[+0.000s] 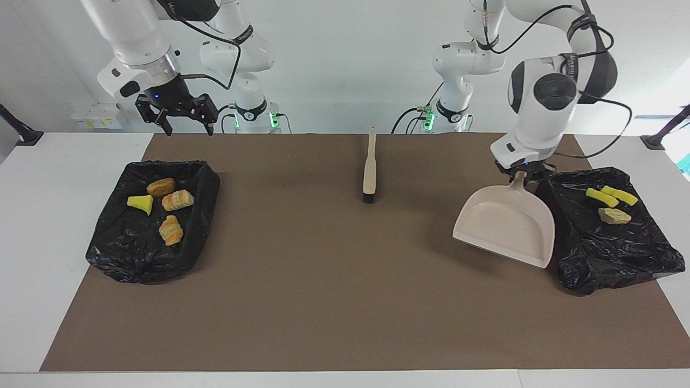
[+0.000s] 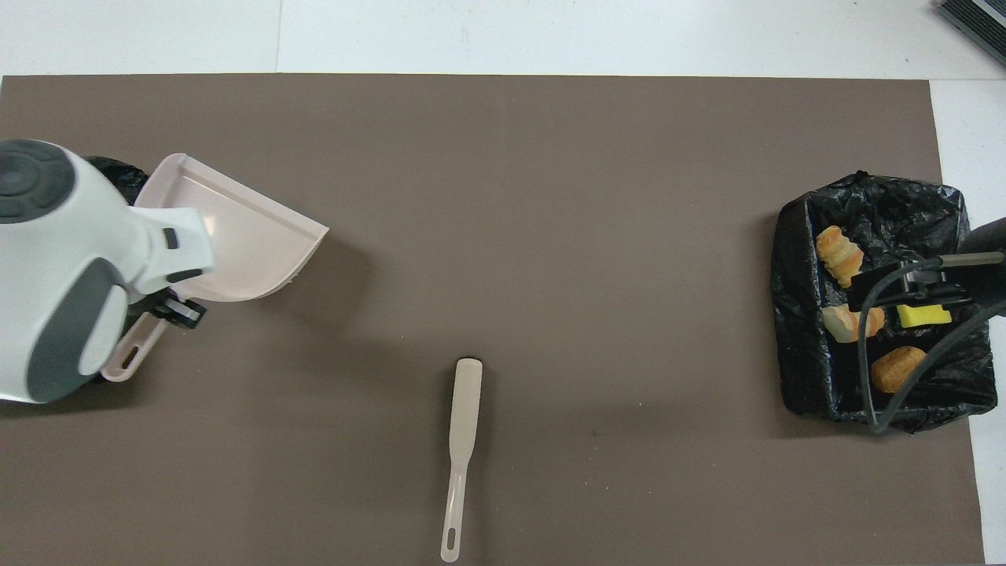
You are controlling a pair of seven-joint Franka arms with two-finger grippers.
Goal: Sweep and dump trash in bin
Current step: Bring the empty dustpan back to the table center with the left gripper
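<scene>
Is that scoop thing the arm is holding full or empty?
Empty. The beige dustpan, held by its handle in the left gripper, shows only bare tray. Yellow and tan scraps lie in the black-lined bin beside it.
</scene>
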